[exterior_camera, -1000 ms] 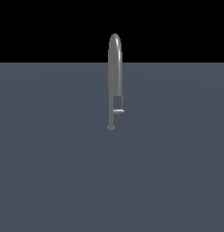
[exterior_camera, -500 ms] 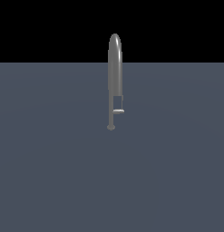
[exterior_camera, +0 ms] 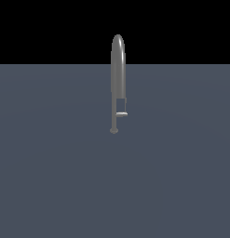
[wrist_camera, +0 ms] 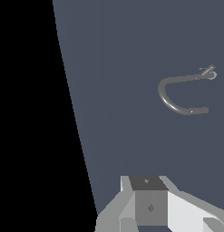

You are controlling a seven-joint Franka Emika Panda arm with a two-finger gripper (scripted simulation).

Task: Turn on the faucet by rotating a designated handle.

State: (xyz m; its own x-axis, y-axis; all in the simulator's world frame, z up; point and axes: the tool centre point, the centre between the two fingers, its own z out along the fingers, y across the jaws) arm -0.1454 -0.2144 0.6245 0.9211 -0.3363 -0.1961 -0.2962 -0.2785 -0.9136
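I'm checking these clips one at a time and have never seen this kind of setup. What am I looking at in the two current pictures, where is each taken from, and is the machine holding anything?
These are simulator renders, not real photos. The machine is a single robot arm. One picture comes from a camera off the arm and shows the scene; the arm itself is not visible there. In it, a tall slim grey faucet stands upright on a plain dark grey surface, with a small light handle sticking out low on its stem toward the exterior view's right.

The other picture comes from a camera on the arm's wrist. The pale blocky shapes at its edge are part of the gripper; whether its jaws are open cannot be told. It is well away from the faucet and appears to hold nothing. Nothing else lies on the surface.
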